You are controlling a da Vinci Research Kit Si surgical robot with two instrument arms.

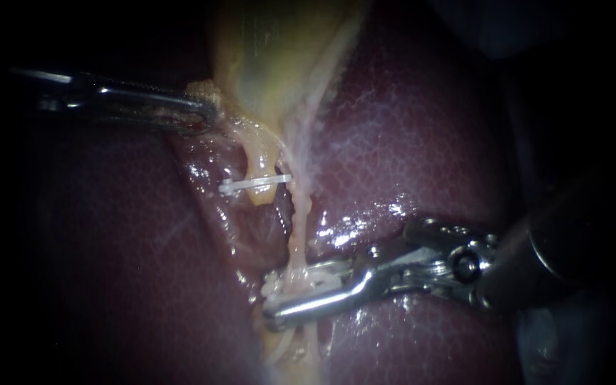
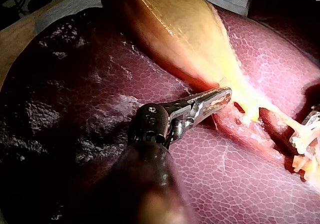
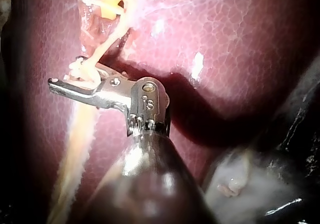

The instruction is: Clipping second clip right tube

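The yellow gallbladder (image 1: pixel 272 57) hangs over the dark red liver (image 1: pixel 408 128). My left instrument (image 1: pixel 207 110) is shut on tissue at the gallbladder's lower edge, as the left wrist view also shows (image 2: pixel 220 98). A white clip (image 1: pixel 254 184) crosses the short yellow left tube. The pale right tube (image 1: pixel 298 235) runs down beside it. My right instrument (image 1: pixel 274 299) straddles this tube low down. Its jaws stand apart, with a white clip (image 1: pixel 315 274) loaded in them. The right wrist view shows the tube between those jaws (image 3: pixel 67 77).
Glistening raw tissue (image 1: pixel 251 235) lies left of the right tube, between the two liver lobes. The right instrument's dark shaft (image 1: pixel 572 242) fills the right side. A wooden bench edge (image 2: pixel 20 39) shows past the liver in the left wrist view.
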